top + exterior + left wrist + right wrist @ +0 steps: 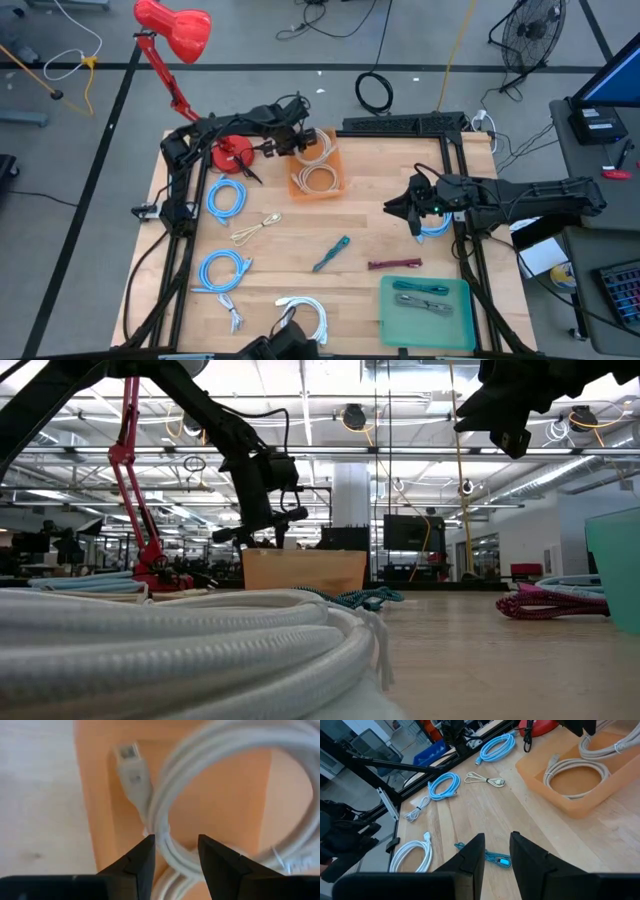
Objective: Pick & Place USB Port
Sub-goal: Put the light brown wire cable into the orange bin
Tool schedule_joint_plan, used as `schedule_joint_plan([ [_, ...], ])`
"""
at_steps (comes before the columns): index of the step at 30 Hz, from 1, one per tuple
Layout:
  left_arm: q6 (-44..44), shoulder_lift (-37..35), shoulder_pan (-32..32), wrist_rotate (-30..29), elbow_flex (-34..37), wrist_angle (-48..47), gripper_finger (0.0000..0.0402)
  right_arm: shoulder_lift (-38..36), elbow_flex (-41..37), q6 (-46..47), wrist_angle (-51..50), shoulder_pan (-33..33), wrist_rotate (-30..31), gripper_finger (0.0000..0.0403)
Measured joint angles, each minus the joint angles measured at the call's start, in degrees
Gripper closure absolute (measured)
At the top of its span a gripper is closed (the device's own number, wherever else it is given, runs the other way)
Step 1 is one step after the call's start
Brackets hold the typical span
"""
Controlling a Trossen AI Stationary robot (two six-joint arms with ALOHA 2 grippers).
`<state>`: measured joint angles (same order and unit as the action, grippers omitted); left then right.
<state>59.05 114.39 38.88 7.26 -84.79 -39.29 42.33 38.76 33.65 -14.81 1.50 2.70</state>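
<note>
An orange bin (335, 163) stands at the table's far middle, with two white coiled USB cables in it, one (318, 180) nearer and one (316, 150) under my left gripper. My left gripper (300, 140) hangs over the bin's far end, pointing steeply down and open. In the left wrist view its fingertips (176, 845) stand on either side of the white cable's strands (200, 780). The cable lies on the bin floor with its plug (131, 765) by the wall. My right gripper (410, 208) waits raised over the table's right side, open (497, 845) with nothing in it.
A red desk lamp (175, 35) stands beside the bin at the far left. Loose cables lie about: blue coils (227, 197) (222, 270), a beige one (257, 228), teal (330, 253), maroon (394, 264), white (305, 315). A green tray (460, 330) sits at the near right.
</note>
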Motion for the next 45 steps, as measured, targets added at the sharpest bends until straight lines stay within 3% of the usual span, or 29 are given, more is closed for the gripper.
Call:
schedule_joint_plan([
  [4,-2.58,-2.13,-0.56,-1.01,0.00,-0.75,0.0259,0.01,0.00,-0.04,0.00,-0.01,0.00,0.0319],
  [9,-7.98,-5.74,-0.38,-4.72,0.00,0.53,0.0302,0.02,0.00,-0.31,0.00,-0.02,0.02,0.0319],
  [16,-14.03,-7.04,-2.09,4.26,-0.16,12.58,0.0393,0.00,0.00,-1.36,0.46,-0.03,0.15,0.0319],
  [31,-16.58,-2.14,-3.91,8.80,-0.35,19.53,0.0401,0.00,0.00,-1.18,1.26,-0.79,0.34,0.0319],
  [45,-12.31,1.13,-2.07,6.00,-0.31,24.32,0.0401,0.00,0.00,0.11,1.20,-0.79,0.48,0.0319],
])
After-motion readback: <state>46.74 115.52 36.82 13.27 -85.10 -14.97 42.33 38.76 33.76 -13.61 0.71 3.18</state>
